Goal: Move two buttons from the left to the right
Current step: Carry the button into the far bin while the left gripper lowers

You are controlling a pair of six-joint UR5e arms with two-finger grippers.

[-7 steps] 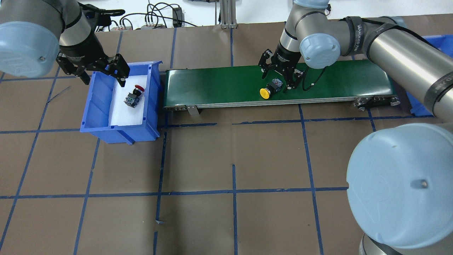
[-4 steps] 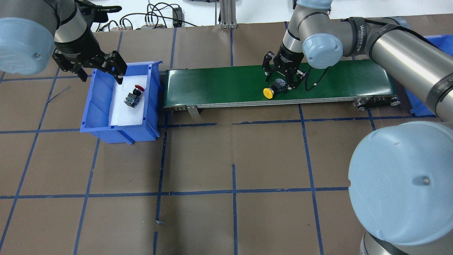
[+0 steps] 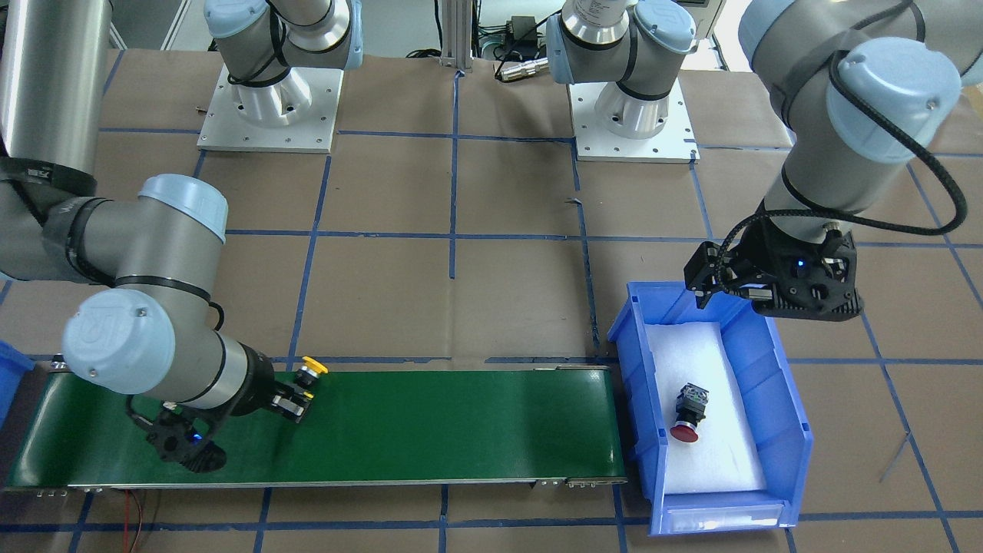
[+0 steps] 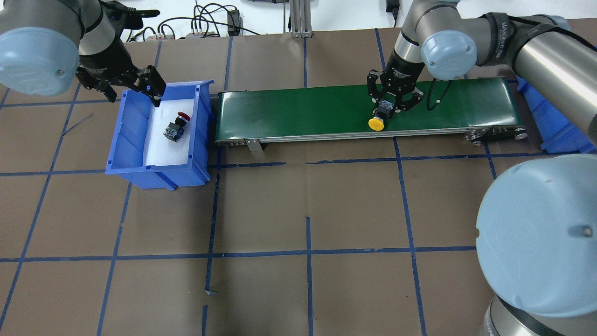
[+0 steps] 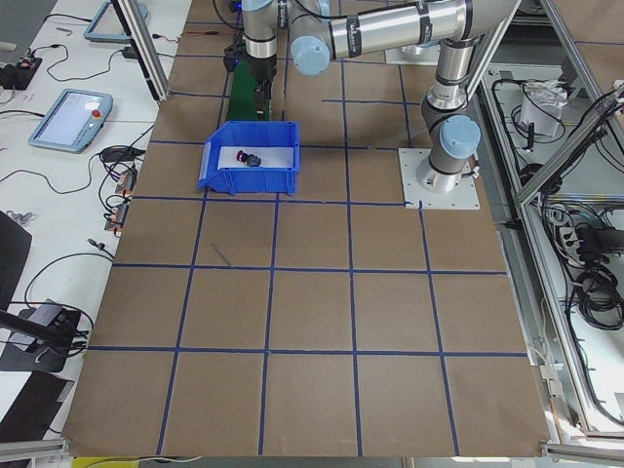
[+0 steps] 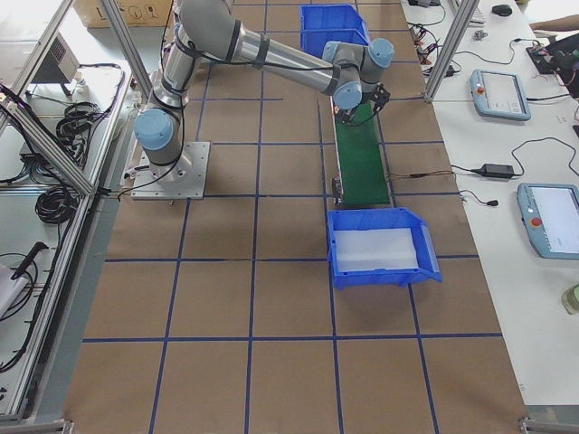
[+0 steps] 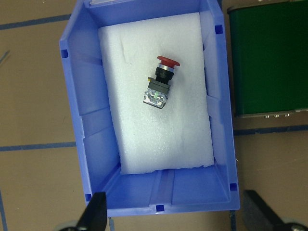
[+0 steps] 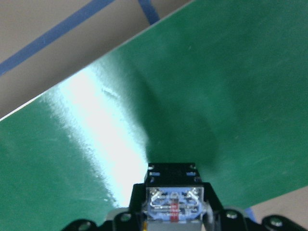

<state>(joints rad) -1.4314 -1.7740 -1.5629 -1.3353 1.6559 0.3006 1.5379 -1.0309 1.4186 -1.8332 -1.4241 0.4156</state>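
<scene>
My right claw (image 4: 386, 108) grips the yellow button (image 4: 378, 119) by its body; cap-heavy, it might swivel and drop. Left claw (image 4: 134, 92) spread wide, empty.

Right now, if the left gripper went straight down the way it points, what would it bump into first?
Probably the end wall of the blue bin: the open left gripper hangs over that rim. The red button lies farther in on the white foam, off that line. Depth is hard to judge.
</scene>
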